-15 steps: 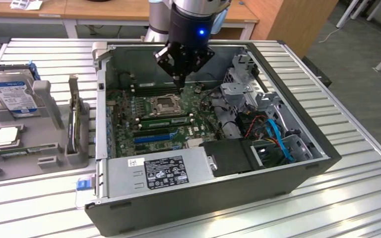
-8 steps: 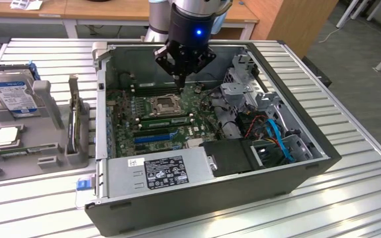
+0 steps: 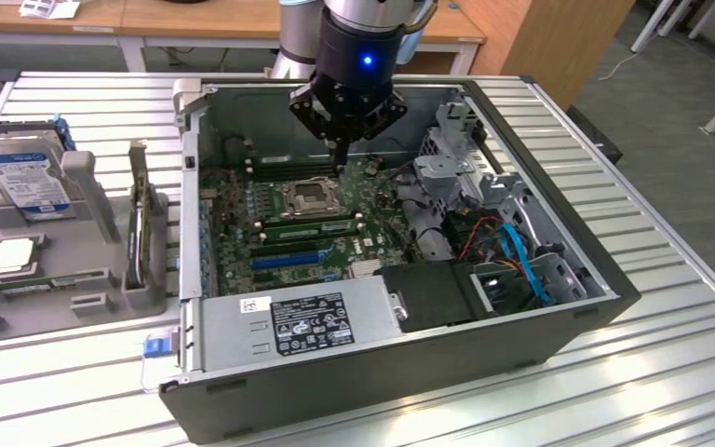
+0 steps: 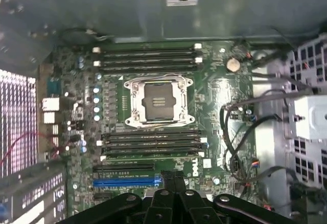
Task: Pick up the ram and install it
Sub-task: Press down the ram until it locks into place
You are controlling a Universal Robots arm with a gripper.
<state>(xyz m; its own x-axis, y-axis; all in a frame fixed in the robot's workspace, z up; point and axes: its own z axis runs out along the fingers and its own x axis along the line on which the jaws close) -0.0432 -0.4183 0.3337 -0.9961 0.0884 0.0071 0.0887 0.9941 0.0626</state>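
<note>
The tool (image 3: 344, 133) hangs clenched above the motherboard (image 3: 286, 223) inside the open computer case (image 3: 557, 317) on the worktop (image 3: 681, 279). A green ram stick (image 3: 312, 225) sits in a slot just below the processor socket (image 3: 309, 196).

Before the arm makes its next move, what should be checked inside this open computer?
1. Black gripper shut: ok.
2. Gripper above the green motherboard in the open grey metal computer case: ok.
3. Long green memory stick standing in a slot beside the square silver processor socket: ok.
4. Stick fully seated: cannot tell.
5. Blue and black cables lying off the black memory slots, toward the exterior view's right: ok.
</note>
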